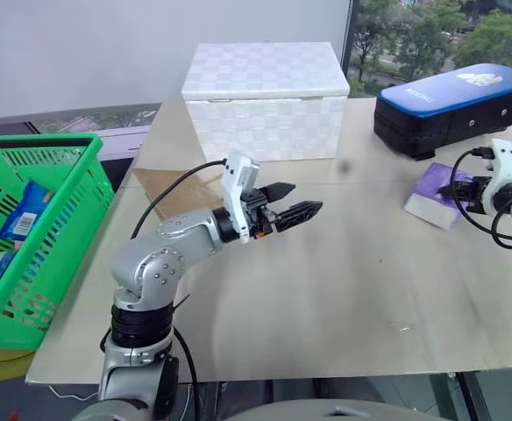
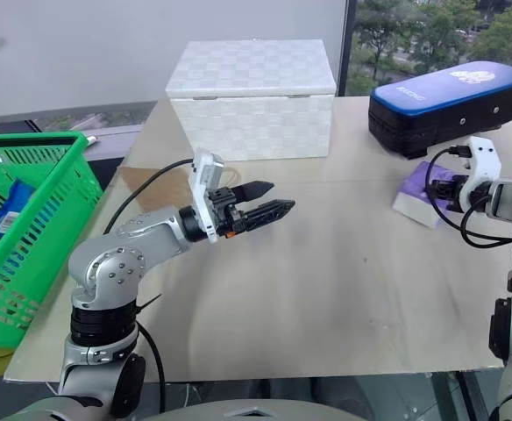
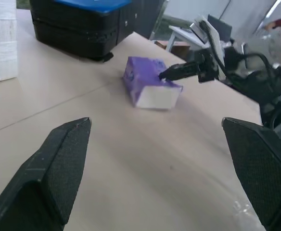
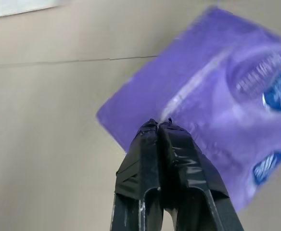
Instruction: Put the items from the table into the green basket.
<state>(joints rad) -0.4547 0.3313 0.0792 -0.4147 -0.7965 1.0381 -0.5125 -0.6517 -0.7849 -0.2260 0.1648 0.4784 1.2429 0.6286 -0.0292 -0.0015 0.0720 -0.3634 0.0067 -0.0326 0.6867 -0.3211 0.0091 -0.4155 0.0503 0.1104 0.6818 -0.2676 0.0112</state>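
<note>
Purple tissue pack [image 1: 437,195]: lies on the table [image 1: 344,289], just in front of the blue-topped black case [image 1: 453,105].
Right end effector [image 4: 159,126]: fingers pressed together, tips on the pack's top; whether wrapper is pinched, I cannot tell.
Left end effector [image 1: 289,203]: fingers wide apart, above mid-table, holding nothing.
Surroundings: white checkered box [image 1: 265,98] at the far edge; brown paper bag [image 1: 173,186] behind the left arm.
Green basket [image 1: 54,230]: off the table's left edge, packets inside.
Left wrist view: shows open table between both end effectors.

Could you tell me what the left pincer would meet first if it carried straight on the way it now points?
Probably the purple tissue pack: the left pincer aims at it across bare table.
</note>
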